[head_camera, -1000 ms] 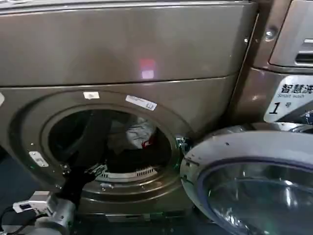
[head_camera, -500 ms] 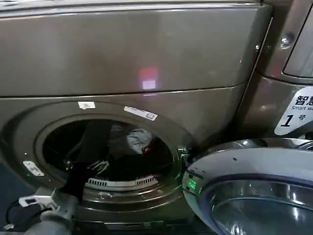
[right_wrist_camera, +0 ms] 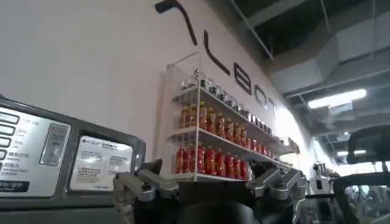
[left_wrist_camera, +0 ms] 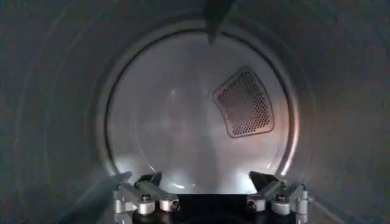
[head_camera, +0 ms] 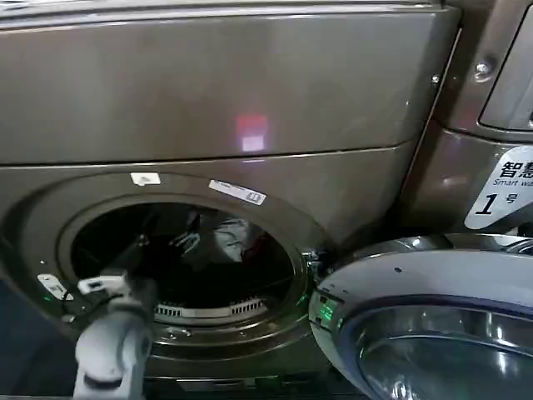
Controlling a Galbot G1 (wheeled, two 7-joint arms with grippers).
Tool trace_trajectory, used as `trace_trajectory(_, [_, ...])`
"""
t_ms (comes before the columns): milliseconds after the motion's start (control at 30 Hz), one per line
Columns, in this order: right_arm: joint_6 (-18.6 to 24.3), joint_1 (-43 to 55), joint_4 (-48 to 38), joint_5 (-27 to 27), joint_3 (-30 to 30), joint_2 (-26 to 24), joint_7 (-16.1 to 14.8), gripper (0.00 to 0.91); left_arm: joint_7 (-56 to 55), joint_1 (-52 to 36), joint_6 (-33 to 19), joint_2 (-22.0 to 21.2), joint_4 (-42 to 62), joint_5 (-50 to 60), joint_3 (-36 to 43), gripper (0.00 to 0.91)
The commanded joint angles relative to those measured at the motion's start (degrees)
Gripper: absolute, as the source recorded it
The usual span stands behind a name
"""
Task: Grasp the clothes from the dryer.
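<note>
Reaching into the dryer (head_camera: 250, 108) through the porthole, the left hand (head_camera: 185, 242) sits deep in the drum, just left of the clothes (head_camera: 237, 237). Left wrist view: left hand (left_wrist_camera: 210, 189) released, jaws spread, nothing between them, back wall and vent ahead. Risk: closing here grips air, since the bundle lies off to the right; the forearm may also scrape the porthole rim. Clothes: small crumpled white and grey bundle with a red patch, on the drum floor. Right hand (right_wrist_camera: 210, 182) is released, pointing up, away from the machine.
</note>
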Motion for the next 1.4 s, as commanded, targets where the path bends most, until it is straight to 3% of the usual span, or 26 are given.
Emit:
trace_trajectory(33, [0.2,0.0,-0.1,0.0,0.2,0.0,-0.1,0.907,-0.1,-12.9,-3.0,-0.5,19.2,1.3,3.2,0.907])
trace_trajectory(533, [0.3,0.9,0.7,0.1,-1.0,0.7,-0.3,0.907,2.3,-27.7,-5.3,-1.8,43.1,1.8,7.8,0.907])
trace_trajectory(800, [0.3,1.0,0.8,0.1,-1.3,1.0,-0.3,0.907,22.5,-36.3,-4.6,0.1,56.8,8.2,14.2,0.907])
trace_trajectory(1267, [0.4,1.4,0.6,-0.2,-1.7,1.5,-0.4,0.907,47.1,-47.4,-17.6,0.9,74.2,24.5,29.2,0.907])
trace_trajectory(1400, [0.4,1.4,0.5,-0.3,-1.8,1.4,-0.4,0.907,50.8,-50.0,-20.1,0.6,77.7,33.7,31.9,0.907])
